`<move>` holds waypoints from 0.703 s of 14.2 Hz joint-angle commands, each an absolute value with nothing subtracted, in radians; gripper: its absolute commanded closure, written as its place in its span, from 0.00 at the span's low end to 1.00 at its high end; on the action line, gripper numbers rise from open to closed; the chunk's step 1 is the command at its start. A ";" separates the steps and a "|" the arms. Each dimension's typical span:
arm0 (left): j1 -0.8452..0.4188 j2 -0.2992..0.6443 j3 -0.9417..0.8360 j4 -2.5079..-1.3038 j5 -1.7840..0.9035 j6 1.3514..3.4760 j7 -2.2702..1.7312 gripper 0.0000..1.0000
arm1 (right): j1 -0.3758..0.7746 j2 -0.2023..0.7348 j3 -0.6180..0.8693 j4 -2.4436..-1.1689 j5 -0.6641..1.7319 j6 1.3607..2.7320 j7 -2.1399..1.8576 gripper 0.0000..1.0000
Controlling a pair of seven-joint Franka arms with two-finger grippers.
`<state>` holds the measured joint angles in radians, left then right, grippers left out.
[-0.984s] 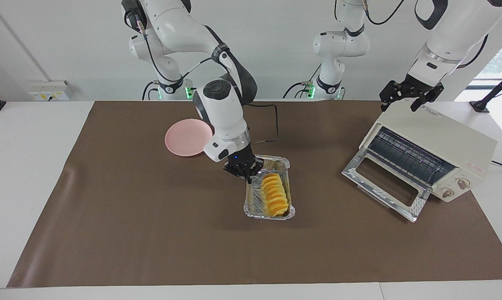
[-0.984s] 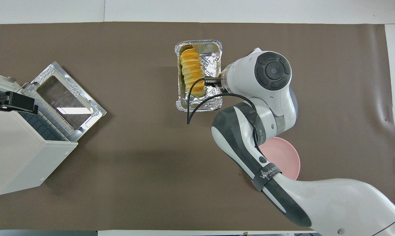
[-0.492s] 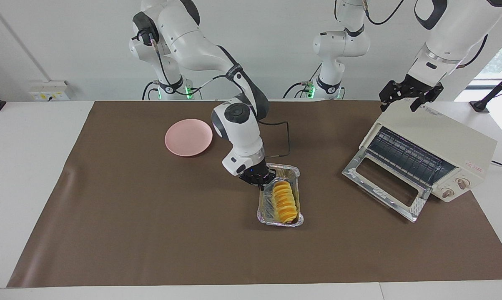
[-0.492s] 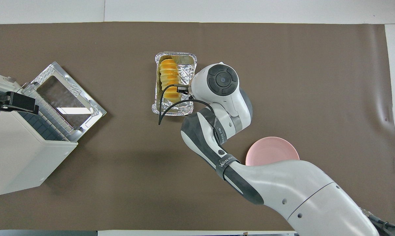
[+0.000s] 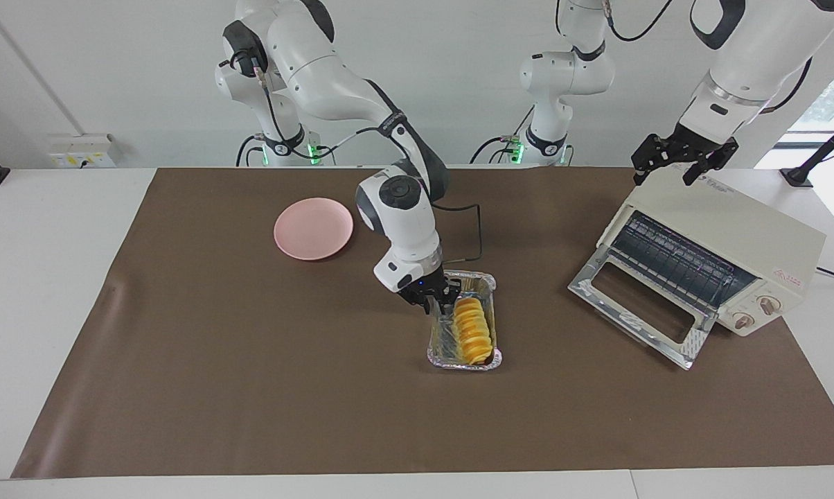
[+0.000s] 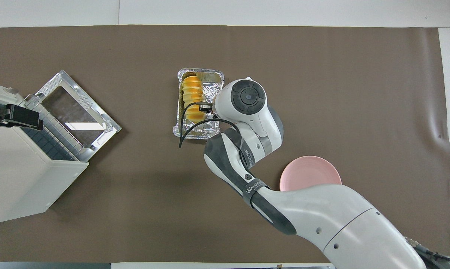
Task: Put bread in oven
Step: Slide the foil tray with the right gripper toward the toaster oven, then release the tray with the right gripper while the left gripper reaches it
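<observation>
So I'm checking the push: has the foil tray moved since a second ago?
Yes. The foil tray, with the bread in it, has slid toward the oven and away from the pink plate, with the right gripper at its rim.

Crinkled foil tray mid-table; pink plate nearer the robots.

Two arms: glossy white shells, dark grey joint bands and round end caps. Right arm: black cable loop at wrist, small blue light, grey strap with white lettering, probably a maker's name. Black two-finger grippers. Green-lit bases.
</observation>
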<state>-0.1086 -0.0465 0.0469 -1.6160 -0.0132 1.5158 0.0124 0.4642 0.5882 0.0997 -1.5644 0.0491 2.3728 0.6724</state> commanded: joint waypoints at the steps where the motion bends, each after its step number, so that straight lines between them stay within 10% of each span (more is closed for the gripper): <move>1: -0.114 -0.072 0.051 -1.641 -0.023 1.520 0.002 0.00 | 0.395 0.497 0.100 -1.583 0.034 2.272 0.614 0.00; 6: -0.181 -0.043 0.048 -1.623 -0.026 1.563 -0.011 0.00 | 0.192 0.298 0.100 -1.626 0.034 2.009 0.362 0.00; 10: -0.284 0.281 0.051 -1.291 -0.101 1.467 -0.098 0.00 | 0.039 0.160 0.100 -1.621 0.032 1.791 0.188 0.00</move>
<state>-0.2465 0.0551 0.0347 -1.5434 -0.0506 1.5390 -0.0457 0.0903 0.2482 0.0829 -1.5720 0.0428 1.8515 0.2723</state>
